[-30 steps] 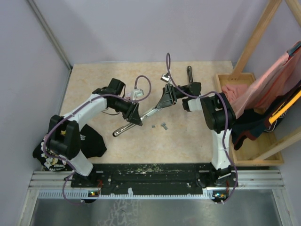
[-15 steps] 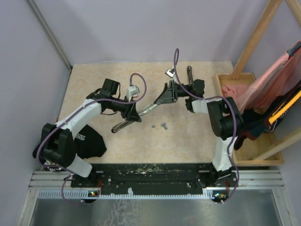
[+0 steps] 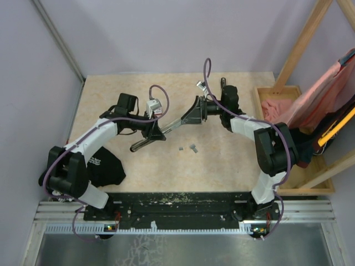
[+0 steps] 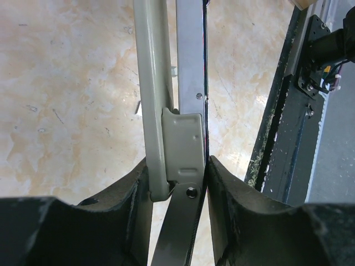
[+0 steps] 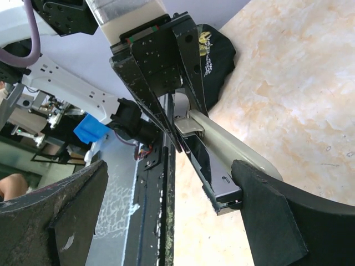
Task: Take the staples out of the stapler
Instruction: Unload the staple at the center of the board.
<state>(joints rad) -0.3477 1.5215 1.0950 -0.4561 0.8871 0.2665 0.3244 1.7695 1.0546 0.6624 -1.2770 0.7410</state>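
The stapler (image 3: 166, 128) hangs slanted above the table, its grey cover (image 4: 151, 83) and metal rail (image 4: 191, 66) side by side. My left gripper (image 3: 154, 131) is shut on its hinge block (image 4: 182, 145), one finger on each side. My right gripper (image 3: 187, 117) is wide open around the stapler's front end (image 5: 228, 194). That end lies close against the right finger (image 5: 266, 221), and the other finger (image 5: 61, 216) is far off. Two small grey staples (image 3: 193, 147) lie on the table below, near the middle.
A black cloth bag (image 3: 106, 166) lies by the left arm's base. A wooden crate (image 3: 267, 91) with pink cloth stands at the right edge. A dark object (image 3: 223, 84) sits behind the right arm. The black rail (image 3: 183, 200) runs along the near edge.
My right gripper has opened and released the stapler's front end. Both arms and the stapler have shifted slightly toward the back. The left grip is unchanged.
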